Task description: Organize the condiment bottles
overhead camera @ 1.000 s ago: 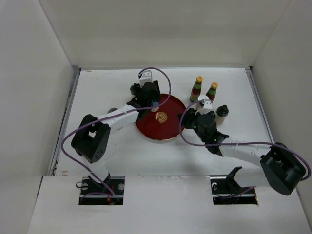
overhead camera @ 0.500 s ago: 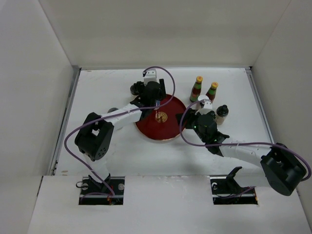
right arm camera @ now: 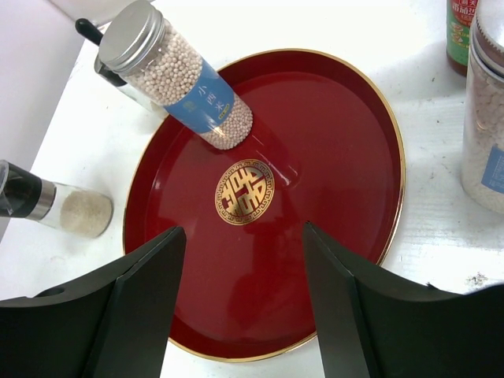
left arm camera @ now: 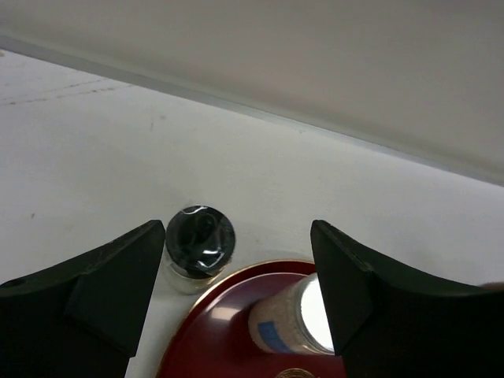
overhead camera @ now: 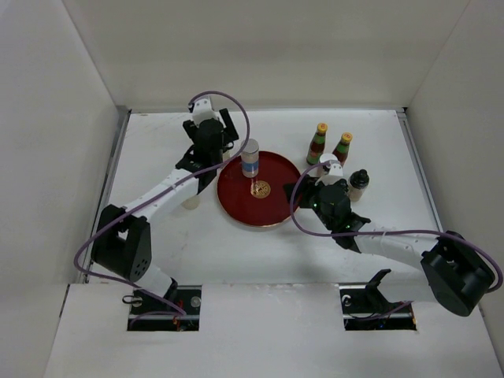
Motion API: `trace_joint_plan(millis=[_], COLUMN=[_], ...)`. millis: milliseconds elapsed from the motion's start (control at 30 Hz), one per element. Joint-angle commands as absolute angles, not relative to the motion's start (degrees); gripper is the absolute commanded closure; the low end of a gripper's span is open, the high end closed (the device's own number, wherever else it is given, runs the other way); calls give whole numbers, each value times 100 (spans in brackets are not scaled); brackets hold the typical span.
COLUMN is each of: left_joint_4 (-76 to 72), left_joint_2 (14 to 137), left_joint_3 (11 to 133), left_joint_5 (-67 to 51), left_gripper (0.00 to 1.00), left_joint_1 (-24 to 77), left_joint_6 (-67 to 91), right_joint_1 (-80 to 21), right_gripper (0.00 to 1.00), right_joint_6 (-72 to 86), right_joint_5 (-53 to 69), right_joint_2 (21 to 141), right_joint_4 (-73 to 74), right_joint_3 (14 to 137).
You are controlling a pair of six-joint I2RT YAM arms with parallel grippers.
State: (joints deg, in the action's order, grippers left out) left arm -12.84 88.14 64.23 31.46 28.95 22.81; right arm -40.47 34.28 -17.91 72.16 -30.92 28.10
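Observation:
A silver-capped cylinder [overhead camera: 250, 157] with a blue label stands on the red round tray [overhead camera: 276, 209]; it also shows in the right wrist view [right arm camera: 177, 79] and the left wrist view [left arm camera: 303, 319]. My left gripper [overhead camera: 214, 150] is open and empty, back-left of the tray. A dark-capped jar [left arm camera: 199, 244] stands by the tray rim [left arm camera: 206, 315], between its open fingers' line of sight. My right gripper [overhead camera: 311, 189] is open and empty, over the tray's right part [right arm camera: 242, 230]. Two brown yellow-capped bottles [overhead camera: 317, 143] [overhead camera: 342, 147] and a dark-capped jar [overhead camera: 358, 183] stand right of the tray. A second silver-capped cylinder [right arm camera: 487, 110] stands beside my right gripper.
Another dark-capped jar with pale powder [right arm camera: 59, 209] stands off the tray's near-left rim, partly under my left arm in the top view [overhead camera: 190, 201]. White walls close in the table on the left, back and right.
My left gripper has let go of the silver-capped cylinder, which now stands alone on the tray, and has pulled back and left off the tray. The right arm has not moved.

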Motion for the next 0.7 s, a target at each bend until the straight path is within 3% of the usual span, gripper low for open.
trace_joint_plan(millis=[0, 667], left_joint_4=[-784, -501], left_joint_2=[8841, 10212], left_joint_3=[6459, 7312], left_joint_5=[3103, 2988], left_gripper=[27, 27], left_joint_1=[2729, 2456], left_joint_6=[2382, 1987], right_joint_1=[-4038, -4091], right_gripper=[32, 24], right_joint_6=[3375, 3278], right_joint_5=[-1731, -1617], right_joint_2=[7180, 7374], right_joint_4=[-3427, -3367], right_joint_3=[2857, 2979])
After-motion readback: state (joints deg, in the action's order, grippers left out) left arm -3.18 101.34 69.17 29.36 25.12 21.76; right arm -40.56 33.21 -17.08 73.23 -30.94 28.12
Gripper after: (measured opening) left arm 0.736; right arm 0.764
